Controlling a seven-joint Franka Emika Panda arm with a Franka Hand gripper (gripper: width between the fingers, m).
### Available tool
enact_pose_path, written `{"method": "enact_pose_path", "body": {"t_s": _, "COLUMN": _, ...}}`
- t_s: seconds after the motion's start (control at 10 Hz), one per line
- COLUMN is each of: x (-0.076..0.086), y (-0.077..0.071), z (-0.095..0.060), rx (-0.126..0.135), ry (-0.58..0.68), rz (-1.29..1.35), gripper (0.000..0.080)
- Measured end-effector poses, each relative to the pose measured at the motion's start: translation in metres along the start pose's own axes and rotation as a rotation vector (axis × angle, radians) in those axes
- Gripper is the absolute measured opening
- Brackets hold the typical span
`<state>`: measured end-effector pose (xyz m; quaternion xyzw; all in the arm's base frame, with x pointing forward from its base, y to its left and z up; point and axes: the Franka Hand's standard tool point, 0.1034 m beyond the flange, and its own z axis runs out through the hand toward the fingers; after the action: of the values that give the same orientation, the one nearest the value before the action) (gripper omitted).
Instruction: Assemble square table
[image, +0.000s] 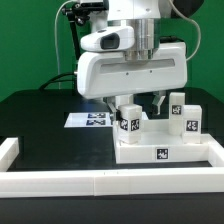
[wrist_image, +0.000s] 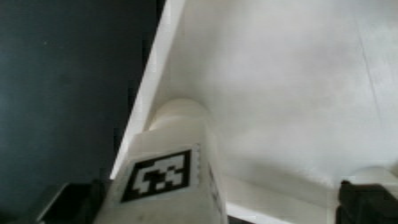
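Wrist view. Large white square top fills most of the frame; its straight edge runs diagonally, meeting the dark table beyond it. A white block leg stands close to the lens, a black-and-white tag on its near face, rounded upper end resting against the top's edge. Two dark fingertips of the hand show at the frame corners, wide apart, one either side of the leg; contact with the leg cannot be told.
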<state>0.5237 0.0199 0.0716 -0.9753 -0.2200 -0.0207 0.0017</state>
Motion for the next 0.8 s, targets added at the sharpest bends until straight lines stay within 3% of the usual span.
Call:
{"method": "enact_pose_path", "body": {"t_s": 0.2, "x": -0.0005, "y": 0.0008, "z": 0.0003, "rx": 0.000, "ry": 0.000, "rz": 0.002, "gripper": 0.0639}}
{"method": "enact_pose_path", "body": {"t_s": 0.4, "x": -0.0019, "y": 0.0086, "z": -0.0009, "rx": -0.009, "ry": 0.005, "rz": 0.014, "gripper": 0.0288}}
{"method": "enact_pose_path", "body": {"t_s": 0.8, "x": -0.0026, "y": 0.0093, "z": -0.0004, "rx": -0.009, "ry": 0.004, "rz": 0.041, "gripper": 0.0291}}
